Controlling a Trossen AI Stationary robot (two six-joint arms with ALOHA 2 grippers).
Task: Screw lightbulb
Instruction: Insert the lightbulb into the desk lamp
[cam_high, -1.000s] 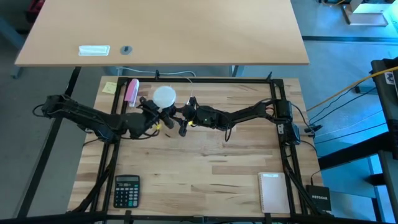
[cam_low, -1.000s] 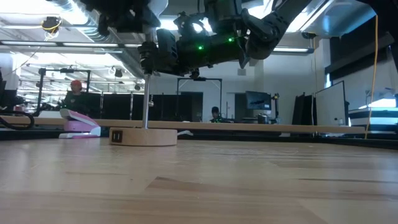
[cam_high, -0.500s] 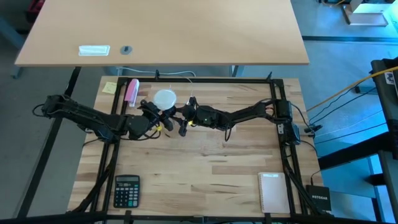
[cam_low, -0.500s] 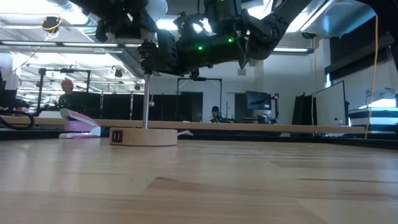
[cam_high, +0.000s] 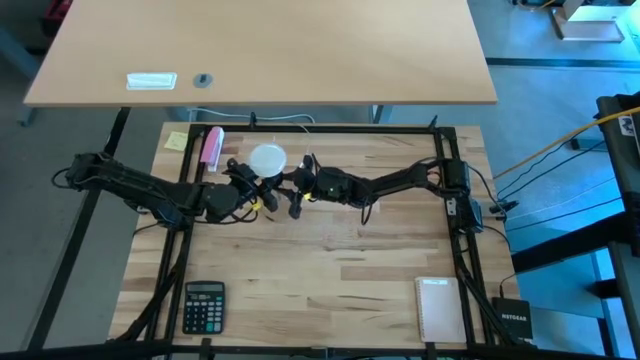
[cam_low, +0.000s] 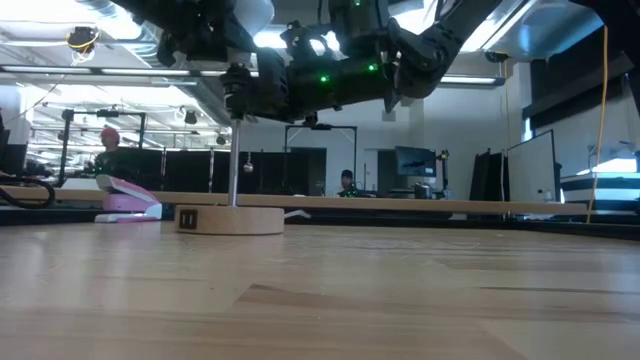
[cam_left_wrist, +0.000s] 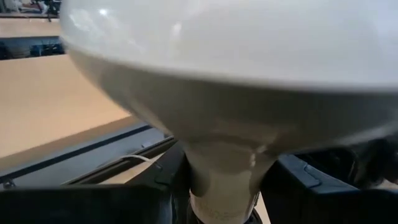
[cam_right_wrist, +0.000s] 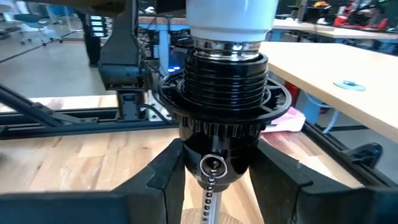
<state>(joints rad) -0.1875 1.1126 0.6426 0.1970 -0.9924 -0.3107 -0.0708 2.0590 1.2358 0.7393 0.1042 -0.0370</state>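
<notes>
One word can be read: "NETGEAR", in white letters on the small black box (cam_high: 513, 316) that lies past the wooden bench's (cam_high: 330, 260) right front corner, seen from above. The keys of the black calculator (cam_high: 203, 306) near the bench's left front corner are too small to read. No other writing is legible.

lightbulb (cam_left_wrist: 236, 74) globe cropped at frame top, distant seated person (cam_low: 346, 183) too small

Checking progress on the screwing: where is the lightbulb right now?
The lightbulb sits atop the black socket at the table's back left, near the pink stapler, between both grippers.
</notes>
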